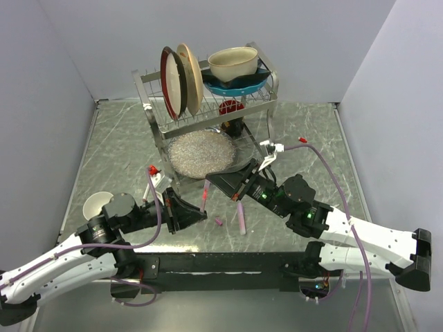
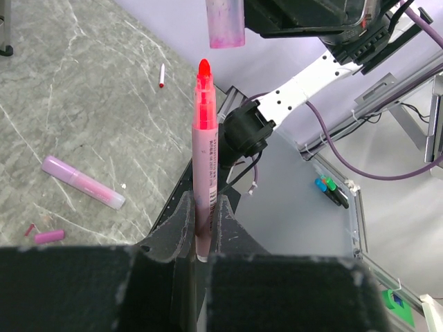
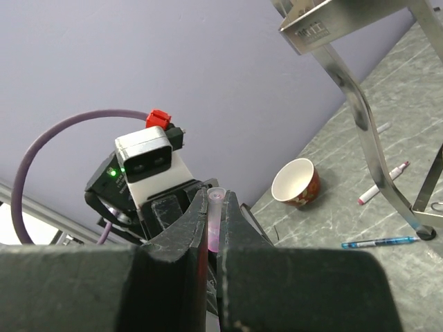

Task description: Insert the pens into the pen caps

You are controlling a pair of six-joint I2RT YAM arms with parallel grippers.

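Observation:
My left gripper (image 2: 203, 207) is shut on a salmon pink pen (image 2: 205, 159) and holds it upright, red tip (image 2: 204, 69) up. My right gripper (image 3: 216, 200) is shut on a pink pen cap (image 3: 216, 207). In the left wrist view that cap (image 2: 225, 24) hangs just above and slightly right of the tip, not touching it. In the top view the left gripper (image 1: 201, 213) and pen (image 1: 205, 195) sit under the right gripper (image 1: 211, 180). A pink marker (image 2: 83, 182) and a small pink cap (image 2: 48, 236) lie on the table. A whitish red-tipped pen (image 3: 383, 183) and a blue pen (image 3: 381, 242) lie near the rack.
A metal dish rack (image 1: 156, 93) with plates and bowls stands at the back centre, a glass dish (image 1: 201, 153) under it. A red cup with a white inside (image 1: 97, 204) stands by the left arm. A rack leg (image 3: 374, 145) is close to the right gripper.

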